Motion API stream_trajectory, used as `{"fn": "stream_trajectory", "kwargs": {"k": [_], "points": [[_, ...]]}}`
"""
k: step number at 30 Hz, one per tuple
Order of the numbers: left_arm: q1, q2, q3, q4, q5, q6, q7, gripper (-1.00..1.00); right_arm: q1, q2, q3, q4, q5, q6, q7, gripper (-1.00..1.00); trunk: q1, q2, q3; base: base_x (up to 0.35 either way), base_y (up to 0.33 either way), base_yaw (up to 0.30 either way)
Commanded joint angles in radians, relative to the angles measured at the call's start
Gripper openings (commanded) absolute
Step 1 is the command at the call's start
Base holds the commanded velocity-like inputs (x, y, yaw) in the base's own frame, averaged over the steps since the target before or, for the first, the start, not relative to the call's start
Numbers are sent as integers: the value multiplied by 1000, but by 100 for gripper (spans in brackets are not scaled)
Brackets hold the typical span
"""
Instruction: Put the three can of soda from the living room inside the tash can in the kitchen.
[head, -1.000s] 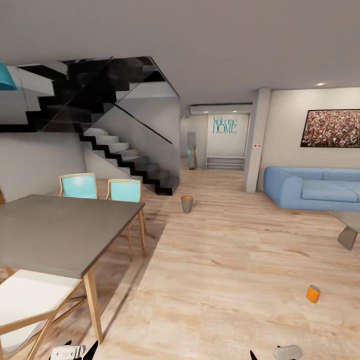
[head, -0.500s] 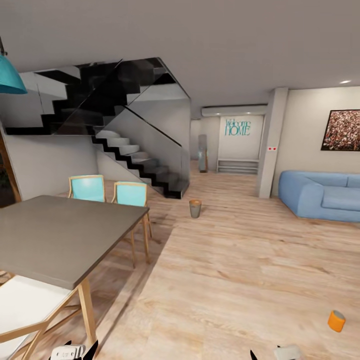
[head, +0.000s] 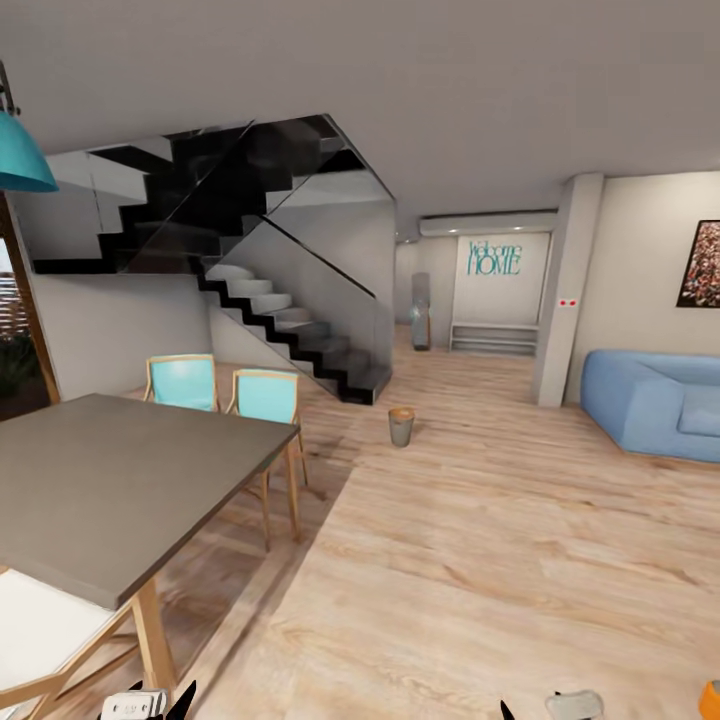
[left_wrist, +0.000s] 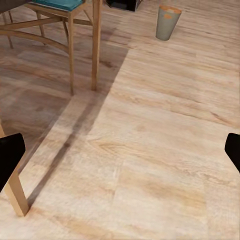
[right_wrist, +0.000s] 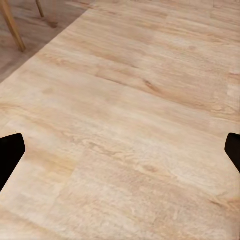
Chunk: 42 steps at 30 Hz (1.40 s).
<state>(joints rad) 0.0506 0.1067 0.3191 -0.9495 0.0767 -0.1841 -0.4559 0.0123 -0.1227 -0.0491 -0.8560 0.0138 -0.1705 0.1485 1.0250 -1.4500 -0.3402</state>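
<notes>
Head view: bin (head: 401, 426) stands on wood floor at 12 o'clock, well apart; orange can (head: 710, 698) at 4 o'clock, near base. Left gripper (left_wrist: 120, 150) and right gripper (right_wrist: 120, 150) spread apart, empty. Advice: turn right, centre can before reaching, skirt table (head: 110, 480).

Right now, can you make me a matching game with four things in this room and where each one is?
Things:
1. bin
2. sofa
3. orange can
4. blue chairs

Places:
A. behind the grey table
B. on the open floor near the foot of the stairs
C. by the wall on the right
D. on the floor at the picture's bottom right corner

Pairs: 1-B, 2-C, 3-D, 4-A
</notes>
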Motion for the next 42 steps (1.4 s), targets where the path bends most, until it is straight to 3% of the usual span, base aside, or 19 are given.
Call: {"fn": "stream_trajectory", "kwargs": {"k": [1,42], "points": [[0,0,0,0,0,0,0,100,0,0,0,0,0,0,0,100,0,0,1,299,-125,91],[0,0,0,0,-6,0,0,100,0,0,0,0,0,-1,0,100,0,0,25,319,-22,44]]}}
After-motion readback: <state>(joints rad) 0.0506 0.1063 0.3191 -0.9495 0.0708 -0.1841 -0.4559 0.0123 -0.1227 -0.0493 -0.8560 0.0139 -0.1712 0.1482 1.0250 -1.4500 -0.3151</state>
